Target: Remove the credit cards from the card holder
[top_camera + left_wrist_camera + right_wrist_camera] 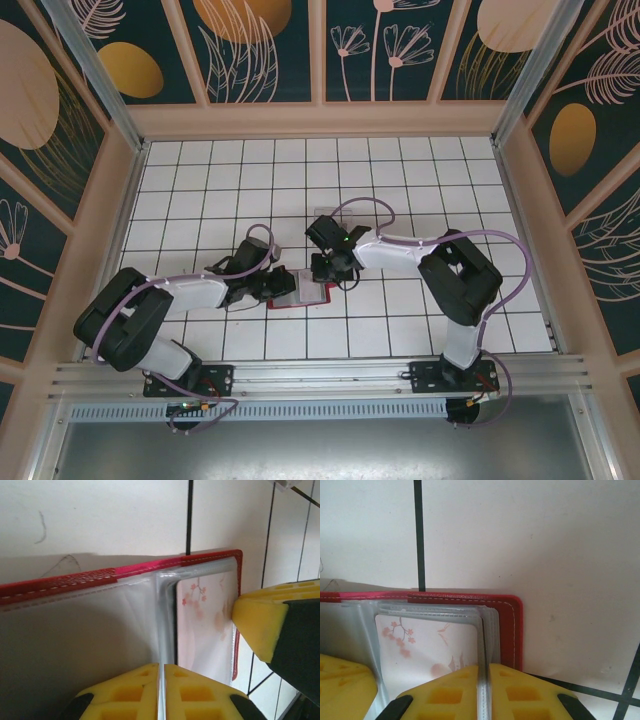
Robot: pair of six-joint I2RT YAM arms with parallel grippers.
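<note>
The open red holder [303, 293] lies toward the table's [400, 170] near edge. The left hand [161, 692] is closed on a clear sleeve [162, 620]. The right hand [484, 692] pinches a sleeve beside the blossom-printed card [427, 645].

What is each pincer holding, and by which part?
Both hold the card holder by its clear inner sleeves: the left pincer is shut on one sleeve, the right pincer on the sleeve stack's edge near the red corner.

Lying flat, white tiled tabletop [400, 180] with black grid lines; standing around it, teal wall panels [270, 70] bearing orange discs and pale leaf drawings; running along near edge, aluminium rail [320, 375].
</note>
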